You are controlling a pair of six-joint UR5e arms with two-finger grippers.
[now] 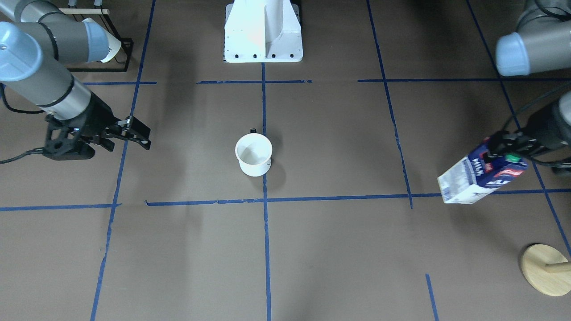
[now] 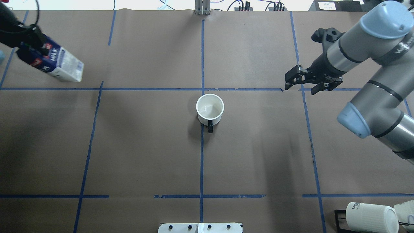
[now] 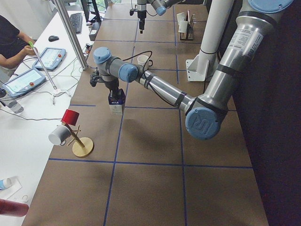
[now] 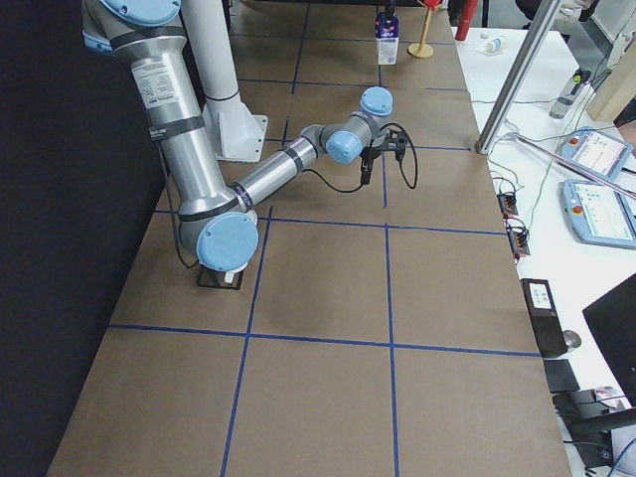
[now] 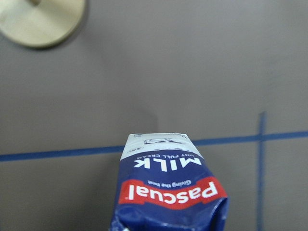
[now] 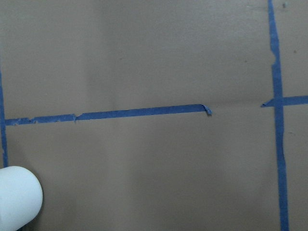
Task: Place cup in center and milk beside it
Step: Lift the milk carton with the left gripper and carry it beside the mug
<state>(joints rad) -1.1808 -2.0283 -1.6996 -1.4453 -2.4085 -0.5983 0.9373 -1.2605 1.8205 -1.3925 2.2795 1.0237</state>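
Observation:
The white cup (image 1: 253, 154) stands upright on the central blue tape line, in the center (image 2: 202, 155) of the grid, with its dark handle (image 2: 210, 127) toward the robot's base. It also shows in the overhead view (image 2: 210, 109) and at the lower left of the right wrist view (image 6: 17, 197). My left gripper (image 1: 504, 149) is shut on the top of the navy and white milk (image 1: 484, 174), far out on my left side; its base is clear of the table. The milk also shows overhead (image 2: 55, 63) and in the left wrist view (image 5: 168, 192). My right gripper (image 2: 300, 82) is open and empty, well to the cup's right.
A wooden mug stand with a round base (image 1: 544, 269) is near the milk, at the table's far left corner. A black rack with ribbed "HOME" mugs (image 2: 368, 216) is near my right side. The white robot base (image 1: 263, 31) sits at the middle of the near edge.

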